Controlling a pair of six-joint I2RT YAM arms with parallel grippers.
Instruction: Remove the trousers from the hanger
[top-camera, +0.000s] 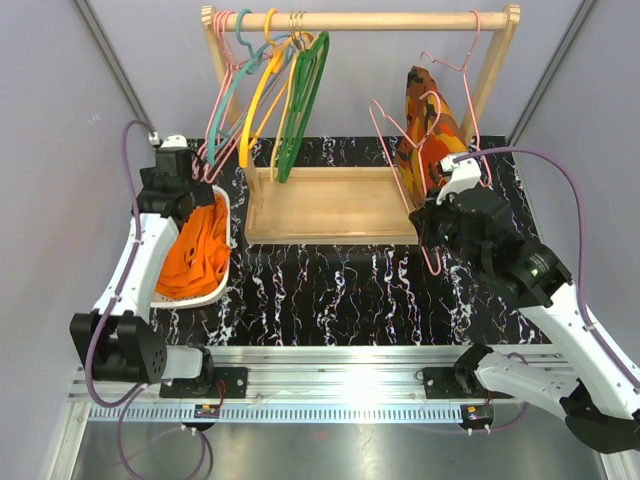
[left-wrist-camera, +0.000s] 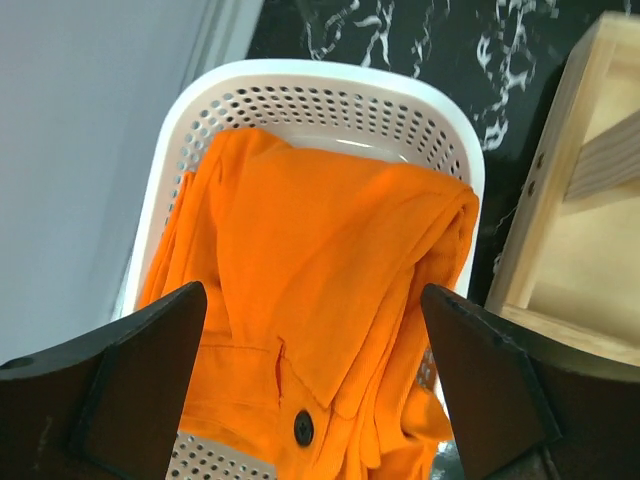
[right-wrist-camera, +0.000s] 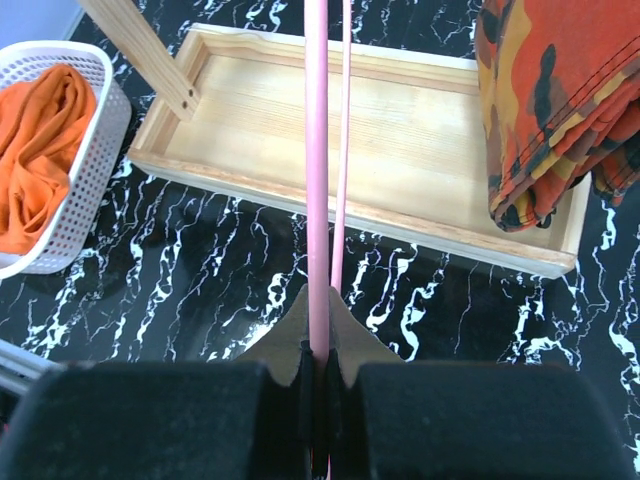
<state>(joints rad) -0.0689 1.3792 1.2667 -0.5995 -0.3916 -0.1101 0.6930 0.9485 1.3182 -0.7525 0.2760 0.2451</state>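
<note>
Rack (top-camera: 360, 20) was your biggest hazard. The hanger (right-wrist-camera: 318, 200), pinched tight in the right gripper (right-wrist-camera: 318, 375), stood near its tray rim and the patterned garment (right-wrist-camera: 560, 110), so a careless swing could have snagged either. The table (top-camera: 330, 290) lay open nearer you. The trousers (left-wrist-camera: 330, 300) sat free in the white basket (left-wrist-camera: 330, 100), under the left gripper (left-wrist-camera: 315, 335), its jaws spread wide.

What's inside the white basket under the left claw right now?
The orange trousers lie crumpled in the white basket, a dark button showing. They cover most of its floor, so anything beneath them cannot be seen.
</note>
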